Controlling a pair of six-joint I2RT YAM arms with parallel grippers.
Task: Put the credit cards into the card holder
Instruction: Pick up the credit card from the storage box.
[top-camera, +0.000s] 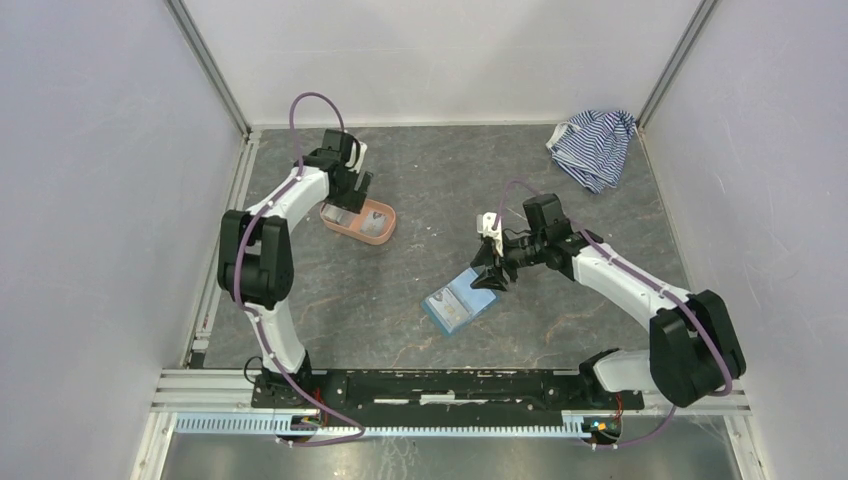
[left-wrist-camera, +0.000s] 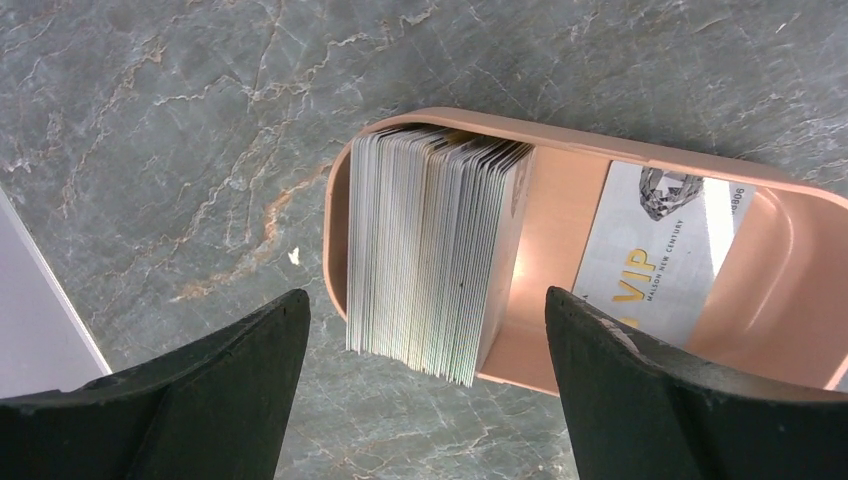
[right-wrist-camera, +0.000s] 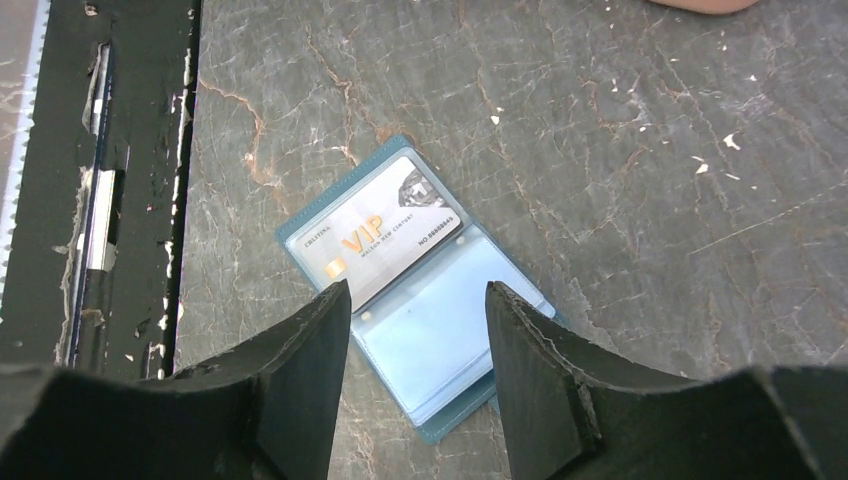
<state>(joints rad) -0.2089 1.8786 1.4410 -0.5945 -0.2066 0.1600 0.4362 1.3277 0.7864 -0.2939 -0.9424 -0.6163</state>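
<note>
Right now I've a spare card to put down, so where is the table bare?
Bare: the middle strip between tray and card holder, and the far stretch from tray to striped cloth. Crowded: left fingers over the tray, right fingers over the card holder.

the left gripper (left-wrist-camera: 428, 300) spreads its fingers (left-wrist-camera: 230, 390) wider than the upright stack of credit cards (left-wrist-camera: 430, 250) below; the tray (left-wrist-camera: 640, 140) end wall crowds the stack on one side, bare tray floor lies on the other; the table (top-camera: 440, 180) between tray and card holder (right-wrist-camera: 440, 325) stands free; the right gripper (right-wrist-camera: 418, 290) hangs over the holder; a striped cloth (top-camera: 592, 145) lies well apart, far corner
</note>
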